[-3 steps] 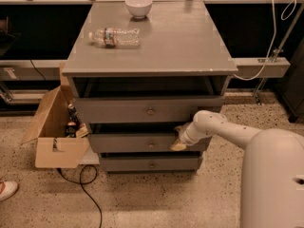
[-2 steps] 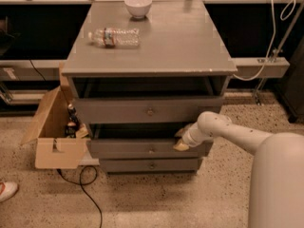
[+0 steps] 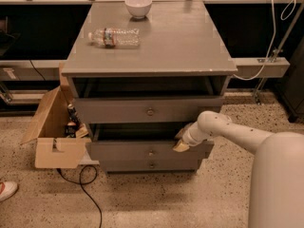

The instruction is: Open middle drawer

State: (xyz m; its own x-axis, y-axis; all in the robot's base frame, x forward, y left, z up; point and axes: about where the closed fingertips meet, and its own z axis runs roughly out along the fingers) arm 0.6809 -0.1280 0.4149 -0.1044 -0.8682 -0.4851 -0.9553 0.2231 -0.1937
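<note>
The grey cabinet (image 3: 147,42) has three drawers. The middle drawer (image 3: 133,151), a flat grey front with a small round knob (image 3: 151,152), stands pulled partly out, with a dark gap above it. It sticks out past the bottom drawer (image 3: 142,165) below. The top drawer (image 3: 118,111) also stands slightly out. My gripper (image 3: 182,144) is at the top edge of the middle drawer's front, near its right end. My white arm (image 3: 228,132) reaches in from the lower right.
A clear plastic bottle (image 3: 115,36) lies on the cabinet top and a white bowl (image 3: 138,6) stands at its back. An open cardboard box (image 3: 54,127) with bottles sits on the floor to the left. A black cable (image 3: 80,184) loops in front. A shoe (image 3: 6,190) is at far left.
The middle drawer has slid further out toward the camera, and my gripper has come back with its front edge. The gap above the drawer is wider.
</note>
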